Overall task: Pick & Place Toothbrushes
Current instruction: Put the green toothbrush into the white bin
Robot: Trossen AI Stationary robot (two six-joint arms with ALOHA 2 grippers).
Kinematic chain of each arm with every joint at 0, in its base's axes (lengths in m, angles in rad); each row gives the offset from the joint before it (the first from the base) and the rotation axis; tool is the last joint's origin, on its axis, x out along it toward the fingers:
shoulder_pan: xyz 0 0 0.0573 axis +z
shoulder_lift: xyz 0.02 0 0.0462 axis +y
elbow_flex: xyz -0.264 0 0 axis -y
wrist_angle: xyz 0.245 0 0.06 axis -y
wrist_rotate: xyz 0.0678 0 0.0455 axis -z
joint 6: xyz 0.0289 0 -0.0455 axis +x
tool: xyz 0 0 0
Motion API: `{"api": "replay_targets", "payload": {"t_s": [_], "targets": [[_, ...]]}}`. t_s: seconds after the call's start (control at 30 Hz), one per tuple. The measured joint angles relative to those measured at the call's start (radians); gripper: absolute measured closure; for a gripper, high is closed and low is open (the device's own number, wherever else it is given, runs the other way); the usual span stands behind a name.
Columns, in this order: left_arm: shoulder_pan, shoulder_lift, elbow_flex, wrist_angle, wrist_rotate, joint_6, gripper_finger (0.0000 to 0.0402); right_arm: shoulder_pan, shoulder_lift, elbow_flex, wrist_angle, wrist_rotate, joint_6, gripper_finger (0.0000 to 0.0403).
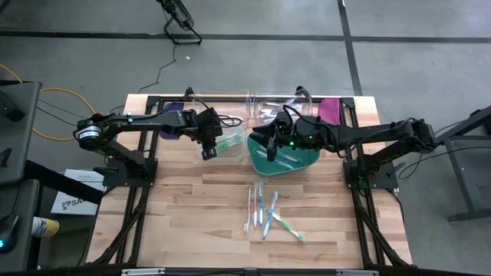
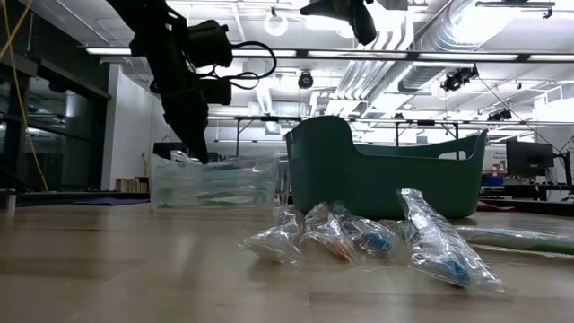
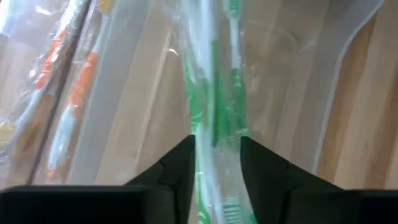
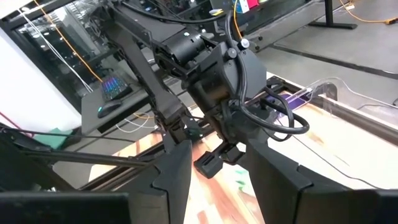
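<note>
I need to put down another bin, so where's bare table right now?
Bare wood lies along the table's front-left, left of the wrapped toothbrushes, and front-right of them. The back is crowded: clear bin, green bin, both arms.

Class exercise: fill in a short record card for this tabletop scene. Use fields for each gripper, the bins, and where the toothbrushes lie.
Left gripper: over the clear bin, jaws apart around a wrapped green toothbrush
Right gripper: above the green bin, jaws open, nothing between them
Clear bin contents: wrapped brushes, green ones visible
Loose toothbrushes: a cluster of wrapped brushes on the wooden table, in front of the bins
Task state: loose brushes not yet binned
</note>
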Motion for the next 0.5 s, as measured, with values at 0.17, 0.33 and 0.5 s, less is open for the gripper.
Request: {"api": "replay_targets", "payload": {"t_s": [0.17,0.33,0.5], "targets": [[0.0,-0.006,0.0,0.0,0.016,-0.001,0.0247,0.0,0.0,0.0,-0.006,0.0,0.0,0.0257],[0.0,-0.006,0.039,-0.028,0.009,0.012,0.0244,0.0,0.0,0.0,-0.012,0.0,0.023,0.0257],[-0.001,-0.006,0.087,0.071,0.008,0.044,0.0244,0.0,0.0,0.0,-0.045,0.0,0.047,0.0257]]}}
